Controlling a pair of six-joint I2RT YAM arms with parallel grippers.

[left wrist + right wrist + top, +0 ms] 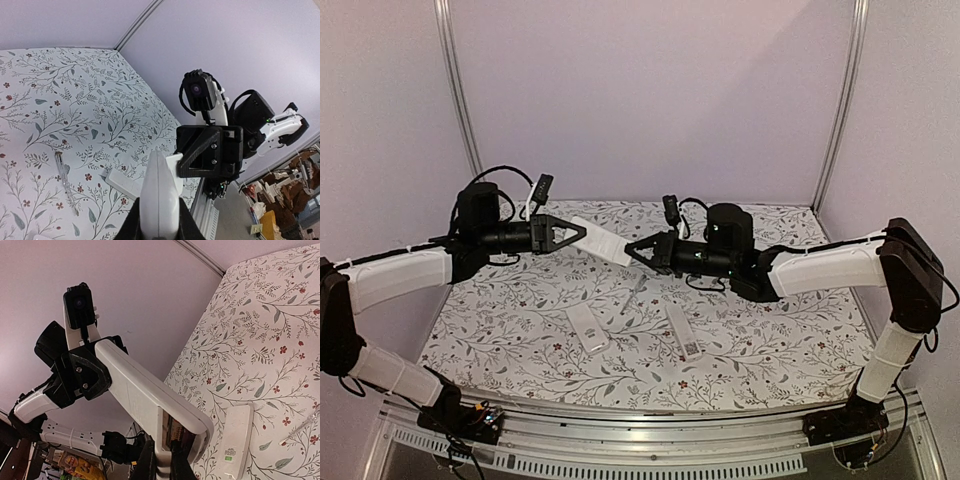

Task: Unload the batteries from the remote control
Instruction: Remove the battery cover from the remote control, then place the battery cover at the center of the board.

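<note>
**Remote held in the air between both grippers**

Top view: the remote (600, 240) hangs above the middle of the table (770, 345), well clear of the floral cloth, tilted with its left end higher. The left gripper (576, 230) is clenched on its left end. The right gripper (636, 252) meets its right end from the other side. On the cloth below lie three things: a thin tool (635, 295) just under the grippers, a short white piece (588, 328) nearer and to the left, and a second remote (683, 333) nearer and to the right. All three lie apart from each other.

Left wrist view: the left gripper's dark fingers press on both sides of the remote, which runs away from the camera toward the right gripper's black jaws. The tool and the white piece lie on the cloth beneath.

Right wrist view: the right gripper's fingers pinch the battery cover at the remote's near end. The far end sits in the left gripper. An open compartment (172, 432) shows brownish inside at the near end. Whether batteries sit in it I cannot tell. The second remote lies on the cloth to the right, label up.
</note>
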